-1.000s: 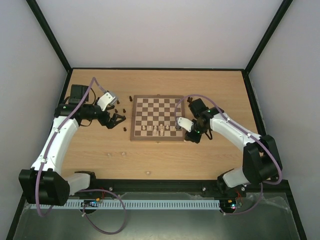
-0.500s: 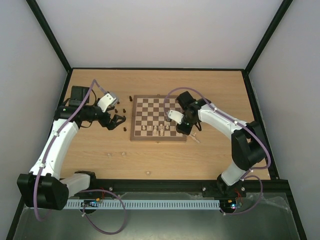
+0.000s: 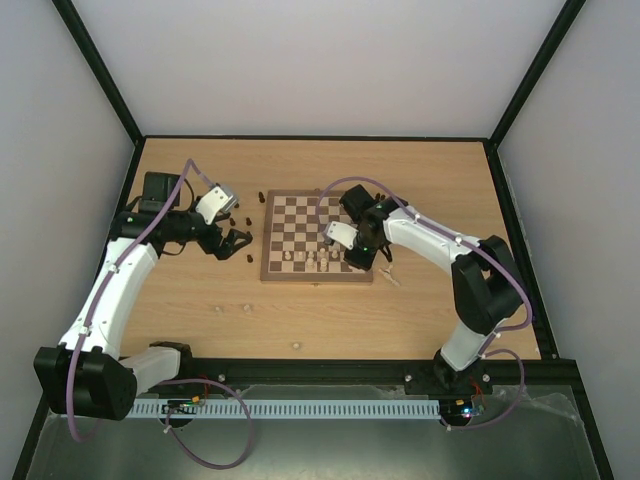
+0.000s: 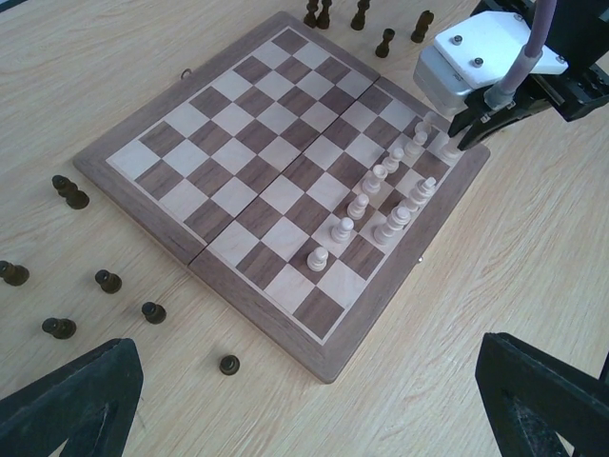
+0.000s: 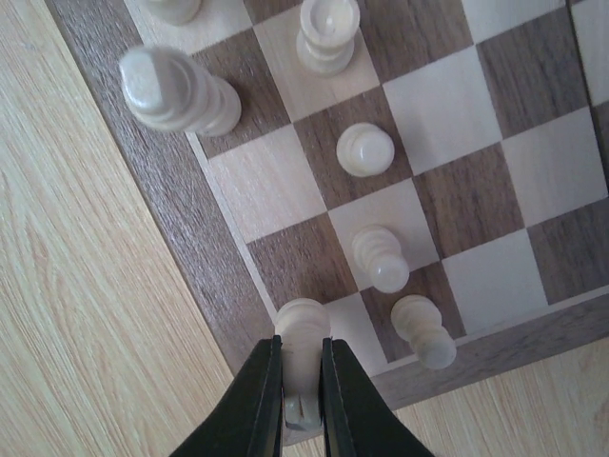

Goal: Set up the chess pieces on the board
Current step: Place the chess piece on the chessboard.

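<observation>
Nearest the bases: three small pale specks [image 3: 246, 309] on the bare table, probably stray chessmen, too small to confirm.

Right gripper [image 5: 300, 357]: fingers pressed together on a pale piece [image 5: 303, 326]. It hangs over the near corner of the board [image 5: 171, 181], just inside the brown rim. Whether its base touches the square, I cannot tell. A pale pawn [image 5: 423, 330] stands just beside it, with more pale men in two rough rows behind.

Left gripper [image 4: 304, 381]: fingers spread wide, holding nothing, over the table at the board's left side.

Dark pieces [image 4: 107, 281] are scattered on the table there, with more [image 4: 385, 42] past the right rim; none are on the board.

Risks, my judgement:
- Fingers parting may clip the neighbouring pawn.
- Set astride the rim, the piece topples.
- A tilted grip means a tilted release.
</observation>
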Controlling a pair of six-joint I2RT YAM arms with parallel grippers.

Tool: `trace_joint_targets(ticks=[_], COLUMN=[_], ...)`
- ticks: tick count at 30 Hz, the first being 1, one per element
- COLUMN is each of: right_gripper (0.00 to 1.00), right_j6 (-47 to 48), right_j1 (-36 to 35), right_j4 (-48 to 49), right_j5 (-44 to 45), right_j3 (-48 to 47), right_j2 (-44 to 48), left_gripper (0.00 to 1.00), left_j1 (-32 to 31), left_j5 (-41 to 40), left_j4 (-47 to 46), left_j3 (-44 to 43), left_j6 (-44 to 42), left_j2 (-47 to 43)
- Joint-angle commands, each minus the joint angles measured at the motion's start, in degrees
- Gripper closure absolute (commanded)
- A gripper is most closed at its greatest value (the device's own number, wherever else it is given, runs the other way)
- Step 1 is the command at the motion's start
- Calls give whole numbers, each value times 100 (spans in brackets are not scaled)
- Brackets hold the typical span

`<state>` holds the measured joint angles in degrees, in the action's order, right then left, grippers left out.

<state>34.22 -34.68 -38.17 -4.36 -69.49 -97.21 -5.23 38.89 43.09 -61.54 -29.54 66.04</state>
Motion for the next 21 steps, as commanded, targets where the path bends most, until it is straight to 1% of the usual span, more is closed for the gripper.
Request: trace_joint_targets(ticks=[1,16,21], right_gripper=[92,91,89], right_j6=[-132,-161,-161], right_j1=[-90,-180,-189], right_j4=[-144,-66,-62], right_j5=[68,23,11], right_j3=[-239,-283,-267], right_j2=[-172,-376,-408], left_gripper=[1,1,1], left_j1=[-23,-21,-21], left_j5=[30,9,17], left_j4=[-24,-18,-29], left_j3=[78,64,51], left_j6=[5,-12,-15], left_j2=[-56,-39,6])
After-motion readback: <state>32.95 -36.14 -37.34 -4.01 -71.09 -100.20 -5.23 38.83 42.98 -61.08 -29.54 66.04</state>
